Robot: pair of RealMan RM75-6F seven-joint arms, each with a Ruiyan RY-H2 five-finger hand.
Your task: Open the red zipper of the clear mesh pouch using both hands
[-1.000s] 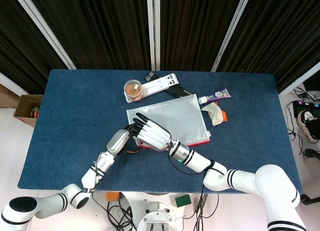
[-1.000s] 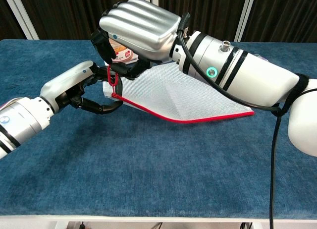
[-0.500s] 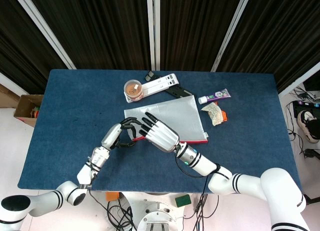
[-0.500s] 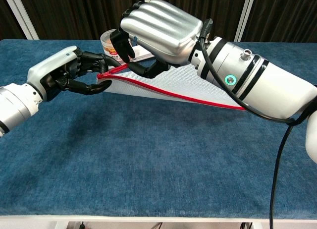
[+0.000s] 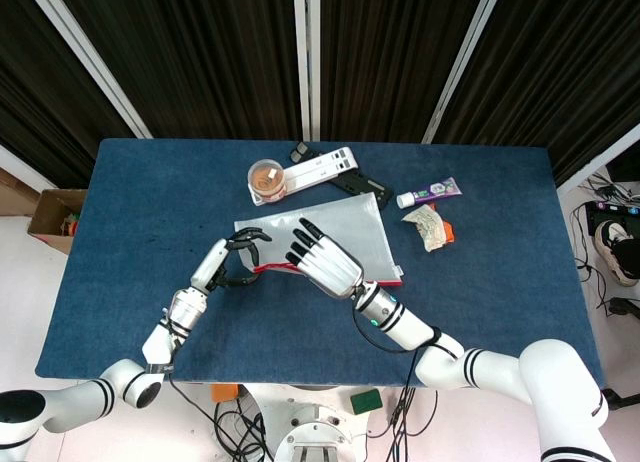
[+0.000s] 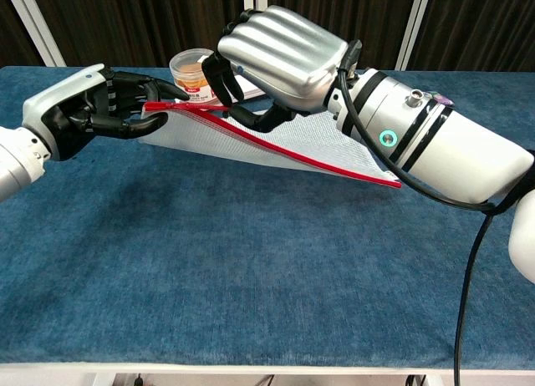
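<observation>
1. Left hand (image 6: 79, 110) pinching near-left corner of mesh pouch (image 5: 320, 232), fingertips closed on the red zipper (image 6: 276, 149) end; corner held off the table (image 5: 140, 212).
2. Right hand (image 6: 280, 48) curled over the zipper edge just right of the left hand, fingers hooked under at the red line; looks like holding the slider or pull, actual contact hidden by the palm, so cannot tell exactly what is gripped.
3. Pouch mid-table, far edge resting on the cloth, near edge lifted at the left hand, red pull stretched taut between both hands.
4. Change over last second: left hand moved out to the left and up; in chest view gone from low beside the pouch corner to level with the right hand.
5. Red pull loop seen hanging at the corner a second ago now drawn out flat between the hands.
6. Pouch dragged left and rotated on the table; right end of zipper now further from the crumpled wrapper (image 5: 428, 227).
7. Hands further apart than half a second ago, zipper line straighter.
8. Judgement: tension set up, pull stroke starting; no open gap along the zipper visible yet, so opening reads as barely begun.
9. Also on table: snack cup (image 5: 266, 178), white box (image 5: 322, 166), small tube (image 5: 430, 193), all behind the pouch, not touching it.
</observation>
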